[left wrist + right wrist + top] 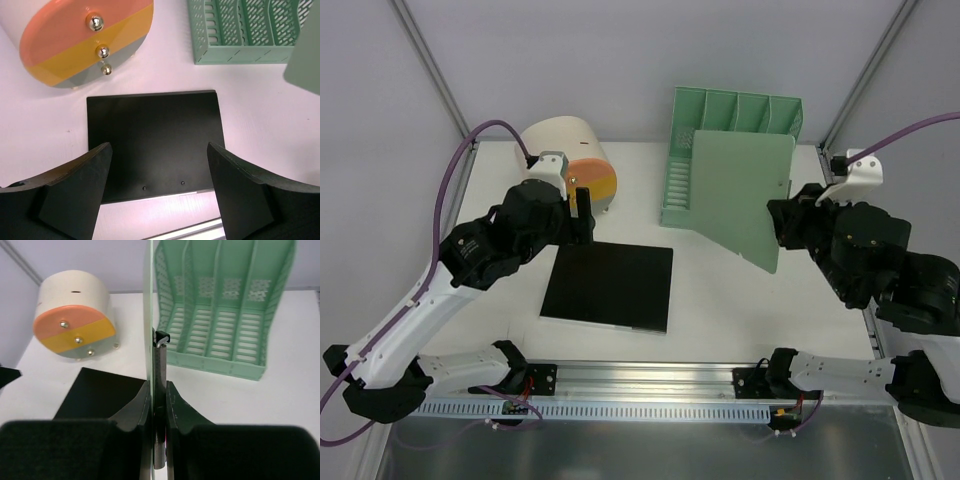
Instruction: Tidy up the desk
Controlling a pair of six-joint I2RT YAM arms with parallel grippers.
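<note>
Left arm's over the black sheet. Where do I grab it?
The black sheet lies flat on the desk, so no face is pinchable. Probably take its left edge, with the left pincer coming in low from the left and one finger worked under.

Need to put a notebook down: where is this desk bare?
Widest bare desk: right of the black sheet, bordered by the front rail and right arm. A smaller patch lies between the sheet, round drawer box and green rack. Crowded: left fingers above the sheet; right fingers holding a green board before the rack.
</note>
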